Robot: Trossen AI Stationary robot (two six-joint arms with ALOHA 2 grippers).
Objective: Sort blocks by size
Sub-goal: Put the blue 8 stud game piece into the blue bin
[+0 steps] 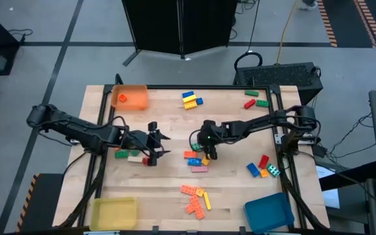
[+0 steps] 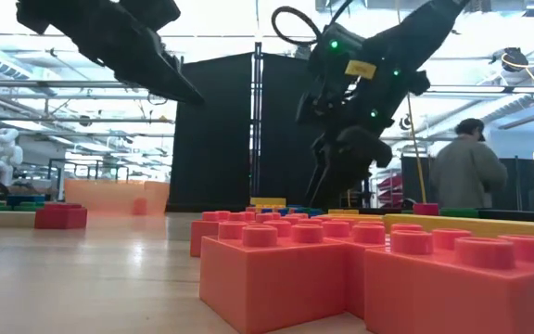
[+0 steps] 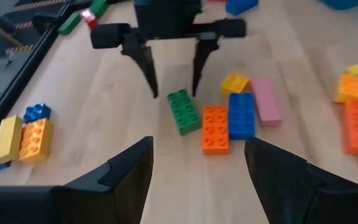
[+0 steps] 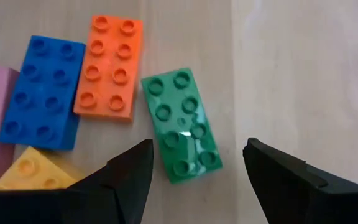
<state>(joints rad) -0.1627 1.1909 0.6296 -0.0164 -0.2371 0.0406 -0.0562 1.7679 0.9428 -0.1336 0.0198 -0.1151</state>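
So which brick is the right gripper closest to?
The green brick, lying flat directly below the open right gripper. The orange brick and blue brick lie farther off.

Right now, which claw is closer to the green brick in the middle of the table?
Right. The right claw hangs open directly over the green brick; the left claw waits open, well off to its side.

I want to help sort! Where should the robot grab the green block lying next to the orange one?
Probably straight from above, pinching the green block across its two long sides. It lies flat, studs up; the orange block nearly touches one corner, the rest is clear. The open right gripper hovers over it.
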